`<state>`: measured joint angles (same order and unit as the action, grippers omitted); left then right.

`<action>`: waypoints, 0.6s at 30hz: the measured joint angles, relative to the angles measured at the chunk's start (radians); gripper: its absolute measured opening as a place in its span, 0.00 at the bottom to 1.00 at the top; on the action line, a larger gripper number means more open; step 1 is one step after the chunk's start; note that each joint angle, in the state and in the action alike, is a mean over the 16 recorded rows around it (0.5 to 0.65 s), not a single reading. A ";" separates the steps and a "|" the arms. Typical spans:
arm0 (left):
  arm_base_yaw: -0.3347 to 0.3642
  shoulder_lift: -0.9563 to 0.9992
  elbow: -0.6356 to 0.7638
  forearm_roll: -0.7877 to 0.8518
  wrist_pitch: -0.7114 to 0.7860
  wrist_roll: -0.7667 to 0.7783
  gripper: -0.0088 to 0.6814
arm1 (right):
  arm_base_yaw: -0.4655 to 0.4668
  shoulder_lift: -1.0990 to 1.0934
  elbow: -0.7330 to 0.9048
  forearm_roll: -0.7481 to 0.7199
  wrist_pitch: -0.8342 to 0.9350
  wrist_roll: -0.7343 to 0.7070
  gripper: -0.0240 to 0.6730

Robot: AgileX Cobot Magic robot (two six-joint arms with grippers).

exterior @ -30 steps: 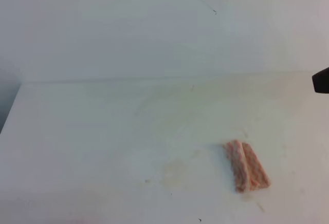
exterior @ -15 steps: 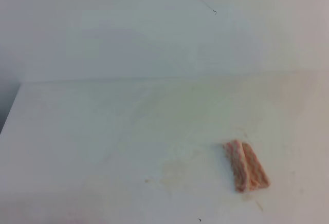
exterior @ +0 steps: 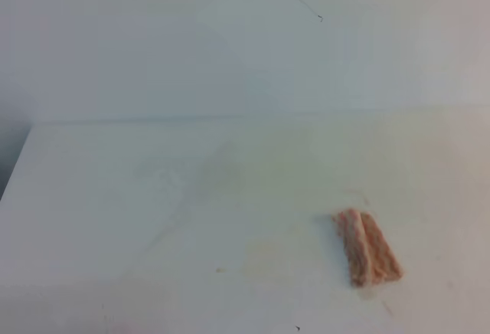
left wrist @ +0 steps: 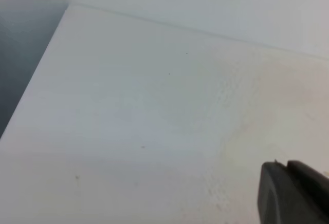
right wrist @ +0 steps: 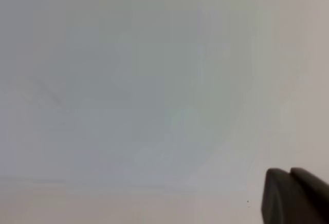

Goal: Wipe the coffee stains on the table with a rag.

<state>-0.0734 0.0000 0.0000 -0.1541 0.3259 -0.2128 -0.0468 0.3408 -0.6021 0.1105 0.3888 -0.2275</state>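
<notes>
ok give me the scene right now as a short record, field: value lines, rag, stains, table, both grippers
rag: rag lies folded on the table, right of centre, two ridged folds, nothing touching it
stains: coffee stains only a faint tan patch left of the rag, apart from it; a smaller one cannot be made out
table: table white, faintly smudged
left gripper: left gripper only a dark tip at the wrist view's corner, above the table; jaw state unclear
right gripper: right gripper same, dark tip only; jaw state unclear
high view: no arm visible

Plain white wall with 1 thin dark mark.
</notes>
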 joint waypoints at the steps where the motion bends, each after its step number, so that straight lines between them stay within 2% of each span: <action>1: 0.000 0.000 0.000 0.000 0.000 0.000 0.01 | -0.007 -0.028 0.043 0.000 -0.013 0.000 0.03; 11: 0.000 0.000 0.000 0.000 0.000 0.000 0.01 | -0.045 -0.245 0.424 -0.002 -0.100 0.000 0.03; 18: 0.000 0.000 0.000 0.000 0.000 0.000 0.01 | -0.096 -0.337 0.583 -0.003 -0.109 0.000 0.03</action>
<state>-0.0734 0.0000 0.0000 -0.1541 0.3259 -0.2128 -0.1428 0.0041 -0.0188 0.1074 0.2800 -0.2274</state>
